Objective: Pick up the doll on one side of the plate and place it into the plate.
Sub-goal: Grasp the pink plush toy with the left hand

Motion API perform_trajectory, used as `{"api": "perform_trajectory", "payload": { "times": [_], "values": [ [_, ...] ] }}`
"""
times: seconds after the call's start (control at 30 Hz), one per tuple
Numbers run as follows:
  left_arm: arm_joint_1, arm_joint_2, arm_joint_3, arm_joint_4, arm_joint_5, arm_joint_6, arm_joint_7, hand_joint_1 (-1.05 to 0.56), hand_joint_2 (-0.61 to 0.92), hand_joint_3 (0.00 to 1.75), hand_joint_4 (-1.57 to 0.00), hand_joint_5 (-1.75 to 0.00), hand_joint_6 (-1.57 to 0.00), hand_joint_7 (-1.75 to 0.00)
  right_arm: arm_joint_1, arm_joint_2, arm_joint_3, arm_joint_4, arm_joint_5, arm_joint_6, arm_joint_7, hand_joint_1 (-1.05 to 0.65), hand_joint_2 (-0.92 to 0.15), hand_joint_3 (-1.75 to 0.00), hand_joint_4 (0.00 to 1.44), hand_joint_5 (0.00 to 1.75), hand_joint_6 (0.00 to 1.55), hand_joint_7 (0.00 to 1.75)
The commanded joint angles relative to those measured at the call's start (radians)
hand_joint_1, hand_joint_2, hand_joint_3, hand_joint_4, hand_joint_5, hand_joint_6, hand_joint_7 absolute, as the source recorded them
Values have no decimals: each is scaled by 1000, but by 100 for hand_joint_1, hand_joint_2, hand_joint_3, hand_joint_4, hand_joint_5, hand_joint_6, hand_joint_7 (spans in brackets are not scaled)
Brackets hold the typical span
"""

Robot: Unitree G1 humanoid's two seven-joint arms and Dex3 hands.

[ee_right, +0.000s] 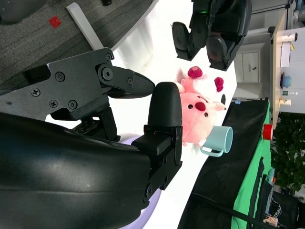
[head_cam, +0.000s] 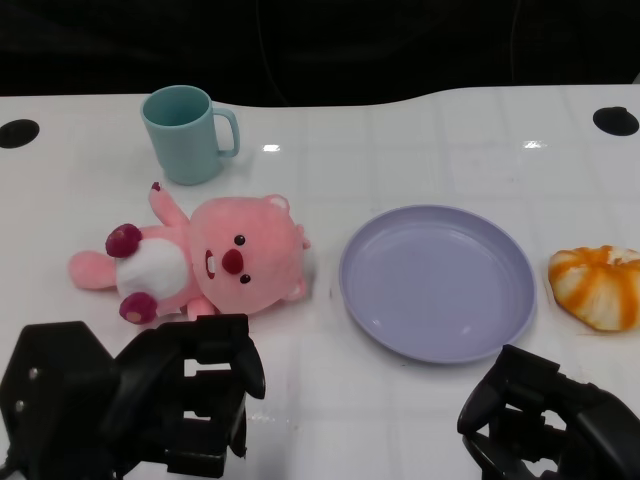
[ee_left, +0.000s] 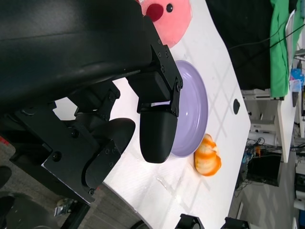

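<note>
In the head view, a pink doll (head_cam: pixel 205 262) lies on its back on the white worktop (head_cam: pixel 400 130), just beside the left edge of the lavender plate (head_cam: pixel 437 283) but apart from it, its head toward the plate. A teal mug (head_cam: pixel 187 133) stands upright behind the doll, and an orange-and-white striped bun-like thing (head_cam: pixel 598 286) lies near the plate's right edge. The left hand (head_cam: pixel 190 395) hovers at the near edge in front of the doll, fingers nearly closed and holding nothing; the right hand (head_cam: pixel 545 415) hovers in front of the plate, likewise empty, its fingers loosely curved. The left wrist view shows that hand's fingers (ee_left: pixel 157 129) nearly closed with nothing between them, the plate (ee_left: pixel 193 107) beyond and the doll's pink face (ee_left: pixel 167 19) at the frame edge. The right wrist view shows its own fingers (ee_right: pixel 164 112) nearly closed and empty, the doll (ee_right: pixel 198 112) and mug (ee_right: pixel 219 140) beyond, and the left hand (ee_right: pixel 209 31) above the doll.
</note>
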Motion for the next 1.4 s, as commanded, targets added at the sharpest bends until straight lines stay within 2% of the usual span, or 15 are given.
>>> {"api": "perform_trajectory", "payload": {
  "times": [0.03, 0.13, 0.23, 0.27, 0.37, 0.43, 0.47, 0.67, 0.9, 1.0, 1.13, 1.4],
  "values": [
    [-5, 8, 20, -20, 5, -15, 17, -3, 34, 145, -79, -152, -82, -117, 0, 0, -1, -10, 0, 5, -7, -25, -85, -63, 64, 175, 43, 165],
    [-1, 12, 27, -33, 19, -43, 22, -8, 38, 133, -72, -148, -76, -106, -1, 0, 1, -9, -4, 0, -8, -25, -85, -63, 64, 175, 43, 165],
    [-3, 23, 33, -40, 48, -92, 28, -18, 49, 105, -62, -141, -66, -93, -3, -2, 4, -8, -12, -5, -9, -26, -85, -63, 64, 175, 42, 165],
    [-3, 30, 33, -42, 68, -112, 32, -19, 54, 94, -59, -135, -64, -87, -3, -1, 4, -7, -14, -7, -9, -26, -85, -63, 64, 175, 42, 165],
    [-3, 45, 36, -57, 117, -147, 46, -27, 81, 40, -54, -112, -65, -52, -1, 4, 3, -5, -6, -9, -6, -25, -85, -63, 65, 175, 43, 165],
    [-11, 65, 38, -68, 153, -168, 50, -31, 89, 22, -50, -101, -64, -38, 1, 4, 2, -9, -3, -4, -5, -25, -85, -64, 65, 175, 43, 165],
    [-18, 76, 40, -75, 170, -173, 50, -35, 91, 17, -43, -96, -60, -32, 1, 3, 1, -12, -4, -3, -5, -25, -85, -64, 64, 175, 43, 165],
    [-78, 133, 50, -76, 305, -217, 75, -49, 92, 5, -23, -83, -49, -16, -1, 7, 0, -15, -7, -1, -10, -26, -85, -63, 63, 175, 42, 165],
    [-170, 199, 40, -63, 471, -200, 81, -56, 92, 5, -6, -76, -38, -7, 1, 8, 1, -13, -7, -1, -8, -24, -85, -64, 63, 175, 41, 166],
    [-202, 214, 38, -58, 504, -181, 70, -59, 92, 3, -2, -73, -36, -4, 1, 11, 1, -14, -3, 2, -9, -24, -85, -64, 63, 175, 41, 166],
    [-246, 279, -4, -48, 624, -158, 48, -63, 92, 2, 0, -68, -32, -2, -1, 12, 3, -15, -9, 5, -12, -24, -84, -64, 63, 175, 41, 166],
    [-326, 325, -102, -3, 852, -105, 34, -66, 89, 0, 0, -35, -24, 0, 6, 8, -5, -16, 4, 5, -5, -24, -85, -65, 63, 175, 41, 166]
  ]
}}
